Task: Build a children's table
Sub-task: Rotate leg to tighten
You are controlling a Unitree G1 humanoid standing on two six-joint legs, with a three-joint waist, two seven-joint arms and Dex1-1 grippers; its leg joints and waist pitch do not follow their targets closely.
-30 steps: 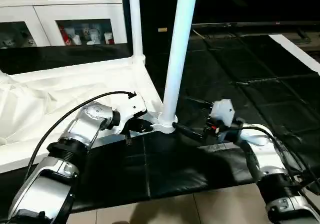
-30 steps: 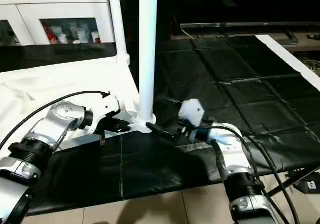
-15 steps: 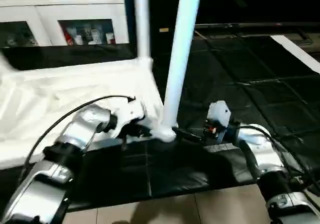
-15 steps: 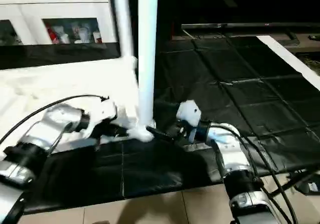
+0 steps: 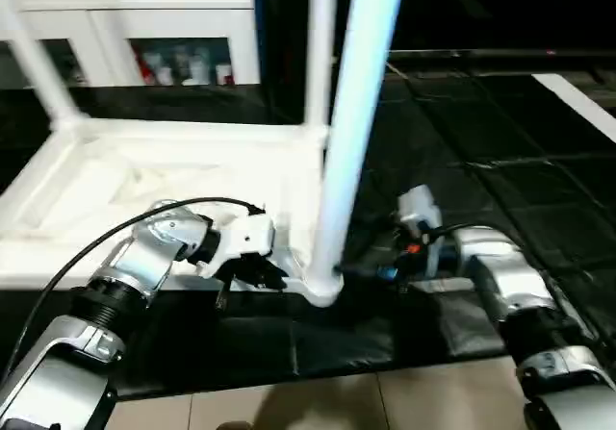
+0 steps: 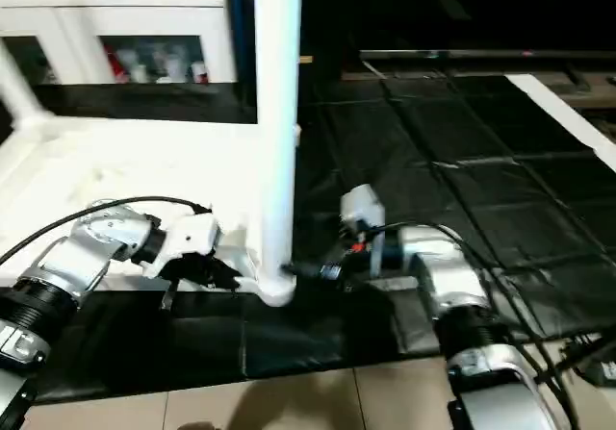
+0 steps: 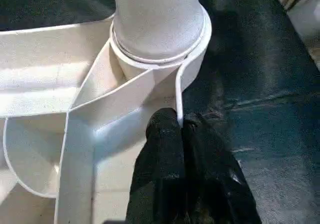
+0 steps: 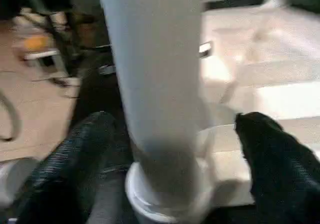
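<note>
Two grippers at one corner socket [image 7: 165, 58] of upturned table top [image 5: 144, 175] — left gripper [image 7: 180, 129] pinched shut on rim, likely steadying; right gripper [image 8: 175, 139] spread wide around leg [image 5: 351, 132] at three o'clock, perhaps to seat it.

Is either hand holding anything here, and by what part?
The left hand pinches the table top's thin rim wall beside the near leg socket. The right hand straddles that leg, open.
</note>
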